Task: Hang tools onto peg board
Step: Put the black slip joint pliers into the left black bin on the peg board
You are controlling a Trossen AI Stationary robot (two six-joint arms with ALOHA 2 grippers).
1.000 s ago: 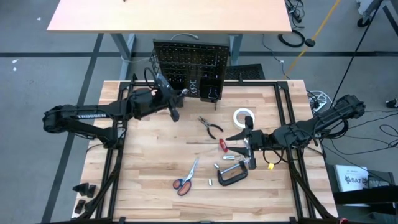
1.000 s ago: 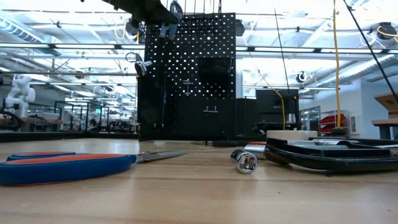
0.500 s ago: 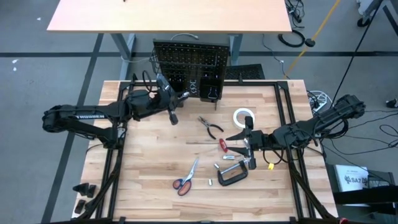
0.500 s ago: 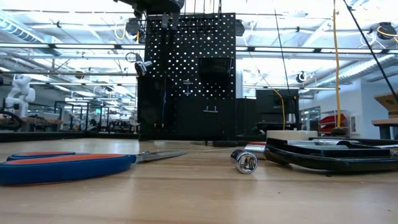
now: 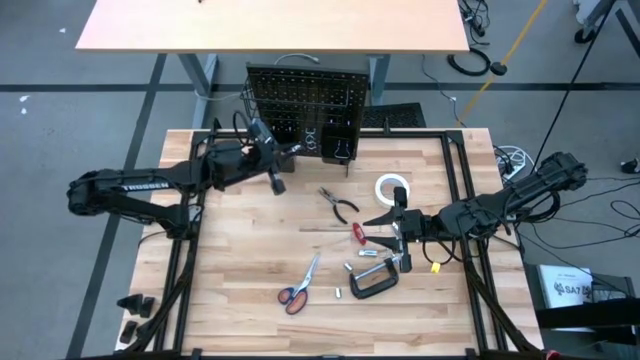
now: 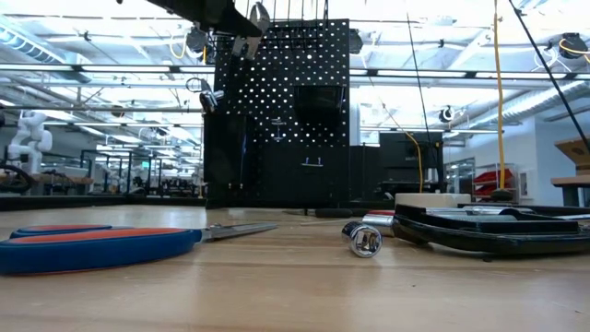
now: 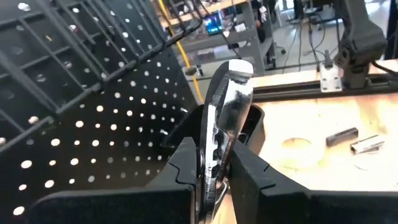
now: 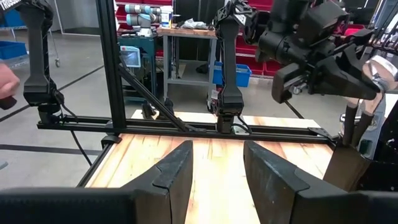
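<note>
My left gripper (image 5: 274,160) is shut on the silver pliers (image 5: 293,150) in the air, just in front of the upright black peg board (image 5: 305,100), near its top left part. They also show in the low view (image 6: 241,39), with the pliers' head (image 6: 260,14) by the board's top edge (image 6: 277,111). My right gripper (image 5: 396,226) is open and empty over the table's right half, next to the red screwdriver (image 5: 357,232) and the white tape roll (image 5: 392,187). Its open fingers show in the right wrist view (image 8: 217,168). My left gripper pinches the pliers between its two fingers. The pliers run along the fingers, and their toothed jaws stick out past the fingertips. They are lifted clear of the table, beside the peg board's holed face (image 7: 93,130).
On the table lie dark-handled pliers (image 5: 340,205), orange-handled scissors (image 5: 299,285), a black C-clamp (image 5: 372,283), a silver tool (image 5: 385,263) and small sockets (image 5: 338,293). Black bins (image 5: 338,150) hang on the board's lower part. In the low view the scissors (image 6: 101,244), a socket (image 6: 365,240) and the C-clamp (image 6: 489,229) lie close.
My left gripper, still shut on the pliers, has gone up a little in front of the peg board's top and come down again to about the same height. My right gripper has kept still.
</note>
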